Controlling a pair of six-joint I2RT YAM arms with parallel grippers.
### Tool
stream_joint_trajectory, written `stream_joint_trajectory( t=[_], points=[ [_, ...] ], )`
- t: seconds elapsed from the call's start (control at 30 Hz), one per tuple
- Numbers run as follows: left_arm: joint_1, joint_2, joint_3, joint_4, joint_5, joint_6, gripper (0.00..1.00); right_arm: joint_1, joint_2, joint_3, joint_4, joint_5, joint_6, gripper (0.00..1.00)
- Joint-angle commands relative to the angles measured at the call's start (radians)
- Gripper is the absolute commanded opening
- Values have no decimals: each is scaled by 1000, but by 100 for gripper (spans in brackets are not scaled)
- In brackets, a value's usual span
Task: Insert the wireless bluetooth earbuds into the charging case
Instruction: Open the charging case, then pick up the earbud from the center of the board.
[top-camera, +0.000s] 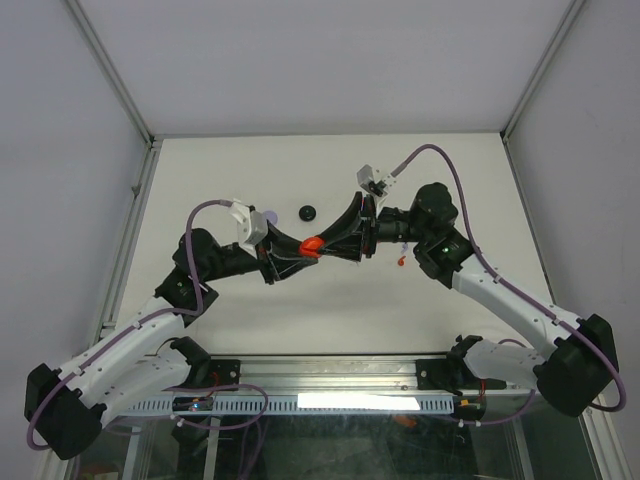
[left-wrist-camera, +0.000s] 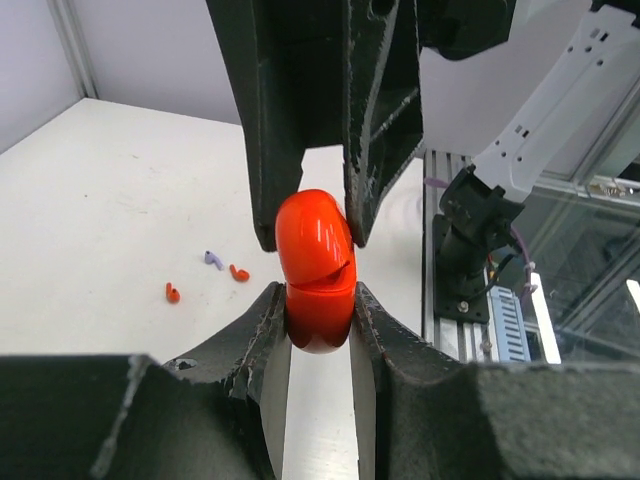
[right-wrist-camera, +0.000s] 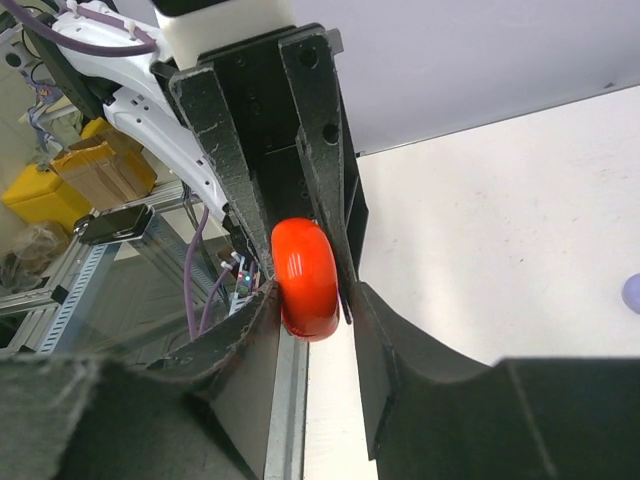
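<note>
A red round charging case hangs above the table middle, between my two grippers. My left gripper is shut on its lower half. My right gripper is opening around the other half, and its fingers come down from above in the left wrist view. A thin seam gap shows between the two halves. Two red earbuds and a lilac earbud lie loose on the table. One red earbud lies below the right wrist.
A black round case and a lilac round case lie on the table behind the grippers; the lilac one also shows in the right wrist view. A metal rail runs along the near edge. Grey walls enclose the table.
</note>
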Motion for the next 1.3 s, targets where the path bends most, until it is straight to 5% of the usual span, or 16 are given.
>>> stream_joint_trajectory(
  t=[0.0,0.37,0.6,0.9,1.03,1.27],
  points=[
    [4,-27,21,-45,99,146,0,-21,-29,37,-13,48,-25,37],
    [-1,-14,3,-43,112,209,0,-30,-6,66,-77,46,-41,39],
    [-1,39,-83,66,8,182,0,-31,-25,104,-234,103,-123,50],
    [-1,68,-240,313,-156,173,0,-41,-57,130,-642,537,-218,74],
    [-2,72,-324,436,-233,195,6,-52,-34,113,-767,761,-189,75],
    [-2,78,-426,605,-254,209,0,-102,47,33,-814,1008,-68,73]
  ],
)
